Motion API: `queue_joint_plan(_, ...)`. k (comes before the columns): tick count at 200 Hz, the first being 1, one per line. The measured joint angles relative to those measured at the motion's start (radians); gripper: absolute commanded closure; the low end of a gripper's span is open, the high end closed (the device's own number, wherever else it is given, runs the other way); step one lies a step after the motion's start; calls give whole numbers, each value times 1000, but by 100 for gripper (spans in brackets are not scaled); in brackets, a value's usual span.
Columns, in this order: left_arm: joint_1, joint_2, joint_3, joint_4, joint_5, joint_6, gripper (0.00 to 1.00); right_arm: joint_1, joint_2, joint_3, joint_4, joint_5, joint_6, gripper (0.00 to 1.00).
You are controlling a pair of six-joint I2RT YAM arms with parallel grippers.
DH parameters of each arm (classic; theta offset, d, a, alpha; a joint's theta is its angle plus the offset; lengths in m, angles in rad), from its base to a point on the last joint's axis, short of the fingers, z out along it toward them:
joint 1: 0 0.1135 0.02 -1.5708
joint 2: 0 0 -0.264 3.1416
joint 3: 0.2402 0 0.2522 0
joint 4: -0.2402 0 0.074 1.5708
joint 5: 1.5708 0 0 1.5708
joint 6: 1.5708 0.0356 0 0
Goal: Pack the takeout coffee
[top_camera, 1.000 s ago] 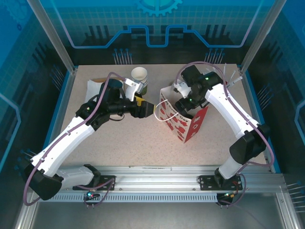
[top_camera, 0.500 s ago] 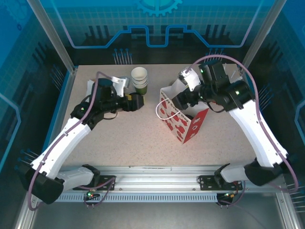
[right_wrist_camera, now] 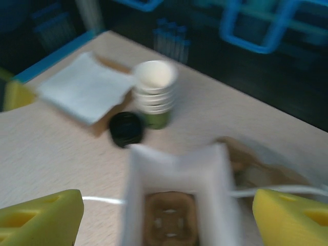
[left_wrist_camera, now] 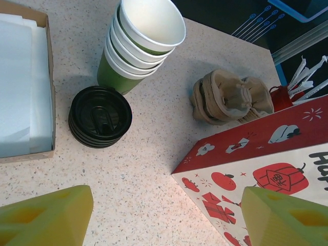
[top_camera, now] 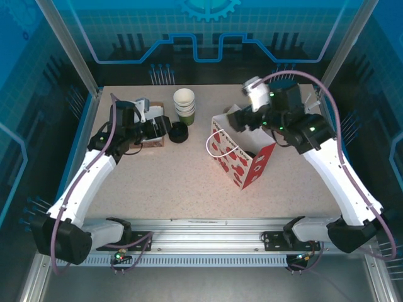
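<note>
- Takeout coffee: I am not able to tell where it is sitting; the inside of the gift bag (top_camera: 242, 160) is showing blurred in the right wrist view.
- My right pincer (right_wrist_camera: 166, 215) is hovering over the bag's open mouth, fingers spread wide and pinching nothing.
- The bag is standing upright on the worktop (top_camera: 182, 182), right of centre in the top view, with a brown cardboard carrier (right_wrist_camera: 168, 218) lying at its bottom.
- My left pincer (left_wrist_camera: 166, 215) is hanging spread and empty at the upper left of the top view, near the stack of black lids (left_wrist_camera: 100, 117).
- The stack of green cups (left_wrist_camera: 138, 43) is standing just beside the lids.
- A napkin box (left_wrist_camera: 25, 87) is lying at the left edge of the left wrist view, and folded carriers (left_wrist_camera: 230, 97) are lying at its upper right.
</note>
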Motion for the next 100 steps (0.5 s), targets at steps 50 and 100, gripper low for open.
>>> queue_joint_plan(50, -39, 11, 6, 18, 0, -11, 23, -417, -21, -16, 27, 66, 112, 24)
queue_joint_plan(100, -87, 16, 40, 25, 4, -10, 23, -504, 218, 19, 48, 126, 143, 36)
